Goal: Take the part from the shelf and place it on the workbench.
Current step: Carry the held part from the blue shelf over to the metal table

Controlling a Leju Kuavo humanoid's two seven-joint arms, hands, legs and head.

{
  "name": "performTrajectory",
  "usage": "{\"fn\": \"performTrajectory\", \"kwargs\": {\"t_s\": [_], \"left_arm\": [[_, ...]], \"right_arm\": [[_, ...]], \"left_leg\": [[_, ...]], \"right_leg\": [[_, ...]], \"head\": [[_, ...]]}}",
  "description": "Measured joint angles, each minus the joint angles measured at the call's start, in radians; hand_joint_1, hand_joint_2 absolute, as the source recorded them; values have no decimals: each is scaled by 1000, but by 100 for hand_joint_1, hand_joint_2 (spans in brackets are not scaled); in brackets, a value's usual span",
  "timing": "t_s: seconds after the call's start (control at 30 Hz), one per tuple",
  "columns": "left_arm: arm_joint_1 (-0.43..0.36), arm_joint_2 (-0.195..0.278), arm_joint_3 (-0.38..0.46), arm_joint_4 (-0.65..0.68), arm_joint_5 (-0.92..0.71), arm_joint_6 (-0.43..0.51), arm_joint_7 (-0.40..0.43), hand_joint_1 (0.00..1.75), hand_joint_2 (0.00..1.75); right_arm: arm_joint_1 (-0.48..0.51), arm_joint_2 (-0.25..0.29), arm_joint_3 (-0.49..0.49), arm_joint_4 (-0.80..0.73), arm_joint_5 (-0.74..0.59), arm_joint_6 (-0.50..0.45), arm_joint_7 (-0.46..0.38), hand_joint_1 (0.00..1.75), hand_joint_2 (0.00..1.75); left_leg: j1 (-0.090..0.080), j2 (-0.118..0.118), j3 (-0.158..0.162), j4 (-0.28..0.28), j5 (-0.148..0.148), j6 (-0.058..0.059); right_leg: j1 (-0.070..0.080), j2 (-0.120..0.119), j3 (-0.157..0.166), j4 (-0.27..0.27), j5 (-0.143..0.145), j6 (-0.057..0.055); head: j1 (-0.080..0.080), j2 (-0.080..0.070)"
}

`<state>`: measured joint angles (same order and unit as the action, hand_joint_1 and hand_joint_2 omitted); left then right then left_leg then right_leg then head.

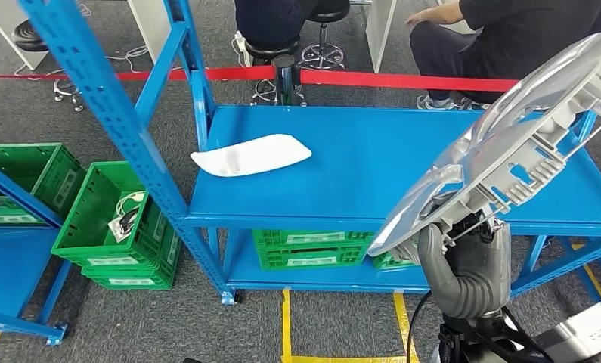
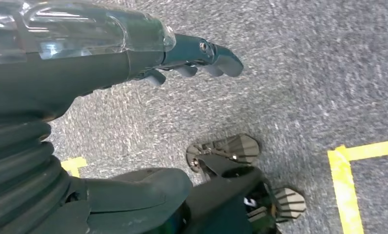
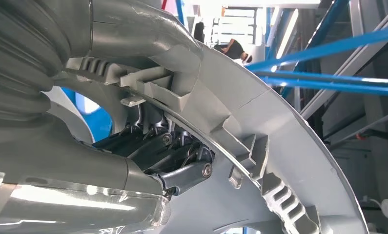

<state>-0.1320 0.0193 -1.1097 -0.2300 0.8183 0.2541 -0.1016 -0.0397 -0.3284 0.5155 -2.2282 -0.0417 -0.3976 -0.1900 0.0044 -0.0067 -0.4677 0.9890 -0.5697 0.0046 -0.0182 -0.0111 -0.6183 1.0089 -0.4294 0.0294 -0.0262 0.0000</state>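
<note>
The right hand (image 1: 463, 249) grips the silver part (image 1: 509, 144) by its ribbed rim, fingers (image 3: 182, 170) hooked through the back. It holds the part up, tilted, above the blue worktop's (image 1: 373, 174) right end, probably so the rim clears the edge. The left hand (image 2: 133, 53) hangs over the carpet, fingers extended and grasping nothing. A white piece (image 1: 252, 155) lies on the worktop.

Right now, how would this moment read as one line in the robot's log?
right hand: grips silver wheel cover over blue shelf | left hand: hangs empty above floor | white part: lies on shelf
</note>
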Motion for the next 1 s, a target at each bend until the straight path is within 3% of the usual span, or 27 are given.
{"fn": "performTrajectory", "kwargs": {"t_s": [0.03, 0.07, 0.17, 0.2, 0.23, 0.27, 0.3, 0.37, 0.43, 0.47, 0.53, 0.57, 0.6, 0.67, 0.7, 0.73, 0.77, 0.87, 1.0], "left_arm": [[-1, 0, 0, 0, 0, 0, 0, 0, 175], [-1, 0, 0, 0, 0, 0, -1, 0, 175], [-2, 0, 1, 0, 0, 0, -2, 0, 175], [-1, 0, 1, 0, 0, 0, -2, 0, 175], [-1, 0, 1, 0, 0, 0, -2, 0, 175], [0, 0, 1, 0, 0, 0, -2, 0, 175], [0, -1, 1, 0, 0, 0, -2, 0, 175], [0, -3, 1, 0, 0, 0, -2, 0, 175], [-1, -6, 1, -1, -1, 1, -1, 0, 175], [-1, -7, 1, -1, -2, 1, -1, 0, 175], [1, -7, 1, -1, -3, 1, 0, 0, 175], [1, -7, 1, -1, -3, 1, 1, 0, 175], [2, -6, 1, -1, -3, 2, 1, 0, 175], [1, -6, 1, -1, -3, 2, 1, 0, 175], [1, -6, 1, -1, -3, 2, 1, 0, 175], [1, -6, 1, -1, -4, 2, 1, 0, 175], [1, -5, 1, -1, -4, 2, 1, 0, 175], [1, -5, 1, -1, -4, 2, 1, 0, 175], [1, -5, 1, -1, -4, 2, 1, 0, 175]], "right_arm": [[0, 0, 0, 0, 0, 0, 0, 175, 175], [0, 1, 0, 0, 0, 0, 0, 175, 175], [0, 3, 0, 0, 0, 0, 0, 175, 175], [0, 3, 0, 0, 0, 0, 0, 175, 175], [0, 3, 0, 0, 0, 0, 0, 175, 175], [0, 3, 0, 0, 0, 0, 0, 175, 175], [0, 3, 0, 0, 0, 0, 0, 175, 175], [-1, 3, 0, -1, 1, -1, 0, 175, 175], [-2, 3, 0, -3, 1, -1, 0, 175, 175], [-2, 3, 0, -3, 2, -1, 0, 175, 175], [-3, 4, 0, -4, 2, -1, 0, 175, 175], [-4, 4, 0, -4, 2, -1, 0, 175, 175], [-4, 4, 0, -5, 2, -1, 0, 175, 175], [-4, 3, 0, -5, 2, -1, 0, 175, 175], [-3, 3, 0, -5, 2, -1, 0, 175, 175], [-3, 3, 0, -5, 2, -1, 0, 175, 175], [-2, 3, 0, -5, 2, -1, 0, 175, 175], [-2, 3, 0, -5, 2, -1, 0, 175, 175], [-2, 3, 0, -5, 2, -1, 0, 175, 175]], "left_leg": [[1, 1, -8, -1, 10, 8], [2, 2, -16, -3, 21, 16], [-2, 3, -53, -3, 53, 29], [-5, 4, -68, -2, 63, 30], [-8, 4, -82, -1, 74, 31], [-12, 5, -95, 0, 83, 32], [-16, 5, -106, 1, 91, 32], [-22, 6, -122, 3, 105, 29], [-23, 10, -132, 4, 121, 22], [-22, 12, -137, 3, 130, 16], [-20, 13, -147, 8, 129, 5], [-19, 11, -156, 25, 105, 0], [-17, 9, -169, 59, 65, -6], [-9, 6, -201, 179, -34, -18], [-4, 5, -213, 241, -62, -23], [0, 5, -214, 282, -65, -29], [3, 5, -199, 291, -45, -33], [8, 6, -153, 255, 13, -39], [8, 6, -147, 246, 17, -39]], "right_leg": [[-1, 1, -5, 6, -12, 6], [-2, 2, -14, 27, -41, 10], [-2, 4, -57, 195, -182, 17], [-1, 4, -64, 249, -205, 16], [0, 4, -58, 277, -206, 14], [2, 5, -35, 268, -187, 8], [6, 5, 3, 223, -159, 0], [17, 8, 107, 70, -123, -27], [28, 10, 173, -42, -123, -44], [31, 10, 180, -61, -124, -47], [29, 9, 169, -72, -106, -51], [27, 7, 160, -76, -95, -55], [23, 5, 149, -79, -83, -58], [22, 2, 122, -75, -63, -61], [21, 1, 107, -71, -54, -60], [20, -1, 90, -65, -45, -57], [18, -2, 72, -57, -37, -54], [15, -4, 44, -43, -27, -48], [14, -4, 41, -41, -26, -47]], "head": [[1, 0], [5, 0], [29, 0], [37, 0], [43, 0], [49, 0], [54, 0], [58, 0], [56, 0], [56, 0], [58, 0], [57, 0], [52, 0], [38, 0], [33, 0], [30, 0], [28, 0], [24, 0], [24, 0]]}}
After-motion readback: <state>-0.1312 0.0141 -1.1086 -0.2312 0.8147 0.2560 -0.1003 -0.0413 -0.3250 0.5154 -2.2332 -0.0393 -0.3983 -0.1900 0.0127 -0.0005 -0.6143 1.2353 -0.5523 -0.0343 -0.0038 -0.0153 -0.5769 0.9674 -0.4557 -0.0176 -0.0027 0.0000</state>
